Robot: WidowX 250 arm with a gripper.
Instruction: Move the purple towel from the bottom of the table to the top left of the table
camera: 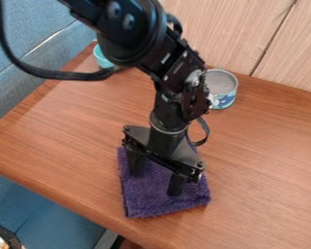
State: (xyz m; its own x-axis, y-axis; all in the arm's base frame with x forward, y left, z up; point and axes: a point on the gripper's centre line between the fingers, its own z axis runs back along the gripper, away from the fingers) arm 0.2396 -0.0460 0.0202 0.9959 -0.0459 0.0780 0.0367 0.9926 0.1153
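Claw [155, 183] hangs fingers spread over purple towel [145, 203] near worktop [262, 160] lower edge, open tin [222, 92] farther back.

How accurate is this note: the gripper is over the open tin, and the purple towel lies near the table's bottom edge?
One error: the camera view shows the gripper over the purple towel, not the tin. The rest stands.
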